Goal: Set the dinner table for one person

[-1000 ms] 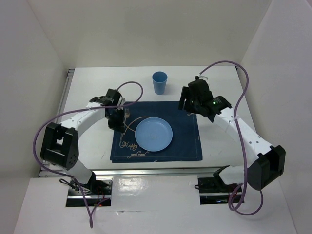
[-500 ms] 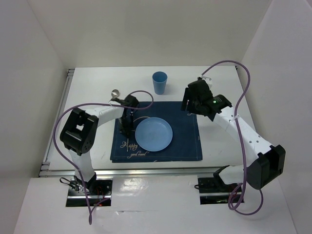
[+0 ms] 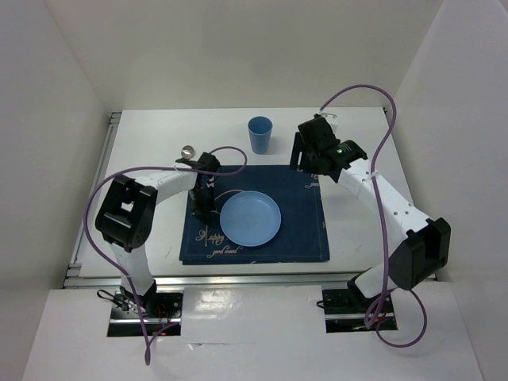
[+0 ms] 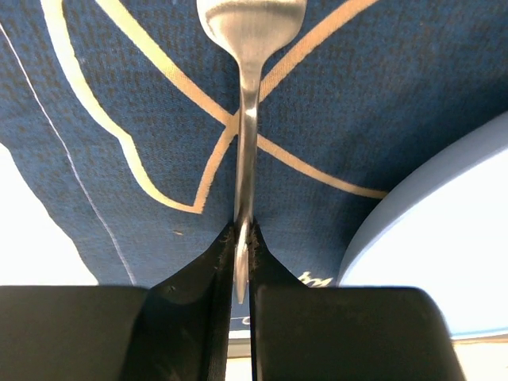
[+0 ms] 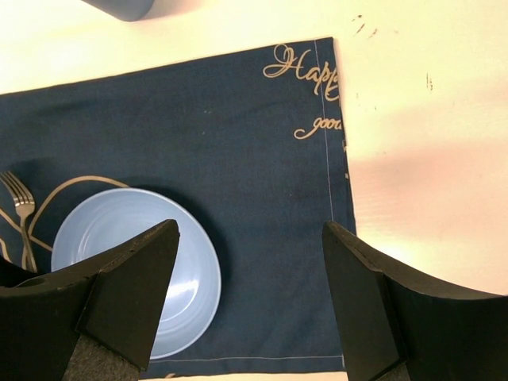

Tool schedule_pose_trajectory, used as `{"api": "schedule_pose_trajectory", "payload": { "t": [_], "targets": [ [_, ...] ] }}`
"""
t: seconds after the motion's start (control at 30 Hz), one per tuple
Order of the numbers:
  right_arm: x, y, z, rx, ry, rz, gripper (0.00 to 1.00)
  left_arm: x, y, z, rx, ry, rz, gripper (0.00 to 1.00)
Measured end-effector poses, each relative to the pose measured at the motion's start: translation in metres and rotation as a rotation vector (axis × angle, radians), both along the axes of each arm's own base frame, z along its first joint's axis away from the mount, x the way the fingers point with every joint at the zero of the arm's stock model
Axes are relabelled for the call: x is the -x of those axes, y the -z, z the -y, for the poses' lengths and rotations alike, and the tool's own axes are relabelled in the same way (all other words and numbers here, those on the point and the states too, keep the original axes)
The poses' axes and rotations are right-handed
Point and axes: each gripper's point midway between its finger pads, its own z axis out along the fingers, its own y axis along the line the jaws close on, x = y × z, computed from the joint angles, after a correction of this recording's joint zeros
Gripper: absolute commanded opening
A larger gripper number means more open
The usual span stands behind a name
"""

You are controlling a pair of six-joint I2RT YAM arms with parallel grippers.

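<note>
On the white dinner table lies a dark blue placemat with a light blue plate near its middle. My left gripper is shut on the handle of a silver fork, low over the placemat just left of the plate. The fork's tines point toward the far edge. My right gripper hangs open and empty above the placemat, right of the plate. In the top view it is over the mat's far right corner.
A blue cup stands upright behind the placemat; its base shows in the right wrist view. A small shiny metal thing lies on the table left of the mat's far corner. White walls close in the table.
My left arm has folded inward, carrying the fork slightly nearer and closer to the plate. The right gripper has drawn back toward the far edge and opened a little wider.
</note>
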Motion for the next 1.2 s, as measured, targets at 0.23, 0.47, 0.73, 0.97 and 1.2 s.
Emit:
{"api": "schedule_pose_trajectory", "payload": {
  "t": [0.23, 0.47, 0.73, 0.97, 1.2],
  "targets": [
    [-0.001, 0.002, -0.002, 0.005, -0.018, -0.007, 0.81, -0.006, -0.015, 0.004, 0.047, 0.101, 0.022, 0.0],
    [0.0, -0.009, -0.003, -0.014, -0.026, 0.023, 0.81, -0.001, -0.023, 0.011, 0.107, 0.139, 0.037, 0.67],
    [0.006, -0.037, 0.001, -0.039, -0.034, 0.095, 0.81, 0.004, -0.02, 0.007, 0.088, 0.13, 0.019, 0.64],
    [0.009, -0.051, 0.002, -0.061, -0.037, 0.133, 0.82, -0.008, -0.027, 0.003, 0.079, 0.11, 0.055, 0.65],
    [0.007, -0.037, -0.011, -0.083, -0.083, 0.089, 0.82, -0.029, -0.059, 0.001, 0.099, 0.115, 0.126, 0.65]
  ]
}}
